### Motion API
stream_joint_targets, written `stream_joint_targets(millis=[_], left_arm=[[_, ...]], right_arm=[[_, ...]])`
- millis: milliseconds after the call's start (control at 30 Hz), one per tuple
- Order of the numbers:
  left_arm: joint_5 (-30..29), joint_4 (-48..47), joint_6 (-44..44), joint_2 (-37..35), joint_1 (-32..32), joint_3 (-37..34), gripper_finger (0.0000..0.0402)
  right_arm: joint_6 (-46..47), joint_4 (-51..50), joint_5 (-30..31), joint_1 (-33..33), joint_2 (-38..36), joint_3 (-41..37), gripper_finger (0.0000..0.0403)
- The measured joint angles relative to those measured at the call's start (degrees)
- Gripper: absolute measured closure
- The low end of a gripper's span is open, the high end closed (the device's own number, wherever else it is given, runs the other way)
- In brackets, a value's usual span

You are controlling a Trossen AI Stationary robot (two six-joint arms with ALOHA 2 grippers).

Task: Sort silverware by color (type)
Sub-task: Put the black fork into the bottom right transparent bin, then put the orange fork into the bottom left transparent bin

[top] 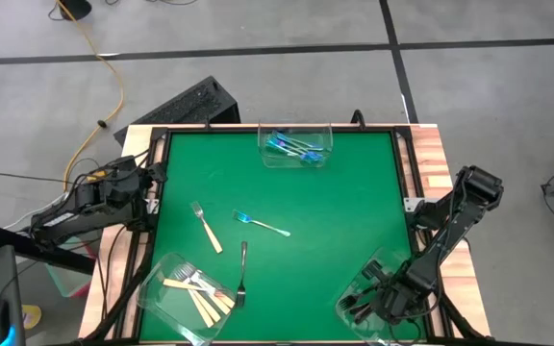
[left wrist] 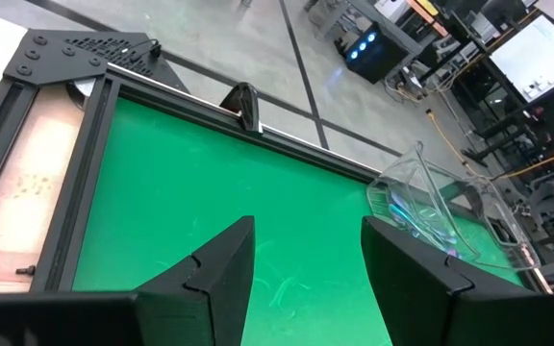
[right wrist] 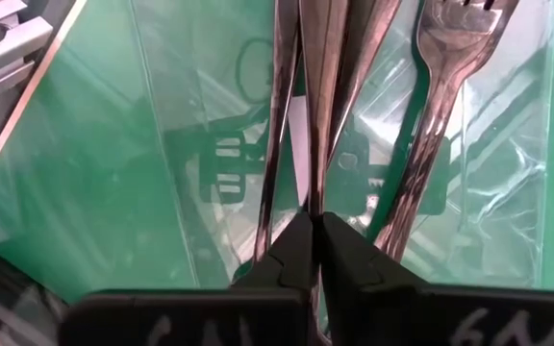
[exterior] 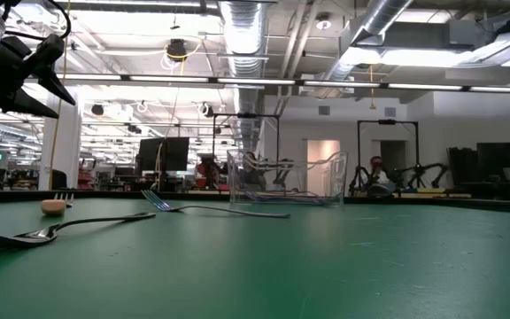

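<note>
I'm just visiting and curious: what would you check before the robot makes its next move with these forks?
1. Right gripper over the tub of dark forks: ok.
2. Right gripper has let go of its fork: cannot tell; fingers nearly together.
3. Left gripper open and out of the way at the table's left edge: ok.
4. Table cleared: not ok; tan fork, blue fork, dark fork remain.
5. Blue tub holds only blue forks: ok.

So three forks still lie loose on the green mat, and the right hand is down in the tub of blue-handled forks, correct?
Not quite. The high view shows the right hand in the near-right tub, which the right wrist view shows holding dark metal forks. The blue-handled forks are in the far tub.
</note>
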Motion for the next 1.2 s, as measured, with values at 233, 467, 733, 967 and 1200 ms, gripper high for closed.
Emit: stream_joint_targets(millis=[233,467,733,967,1200], left_arm=[[0.0,0.0,0.0,0.0,0.0,0.0,0.0226],[0.0,0.0,0.0,0.0,0.0,0.0,0.0226],[0.0,0.0,0.0,0.0,0.0,0.0,0.0226],[0.0,0.0,-0.1,0.0,0.0,0.0,0.0226],[0.8,0.0,-0.3,0.0,0.0,0.0,0.0226]], right_arm=[[0.4,-0.2,-0.2,0.0,0.0,0.0,0.0354],[6.1,-2.2,-0.5,0.0,0.0,0.4,0.033],[6.2,-3.1,-1.9,-0.9,-0.1,3.6,0.0283],[6.2,-8.7,-1.8,-5.0,-2.4,9.7,0.0268],[6.1,-13.2,-1.6,-12.4,-6.9,14.8,0.0273]])
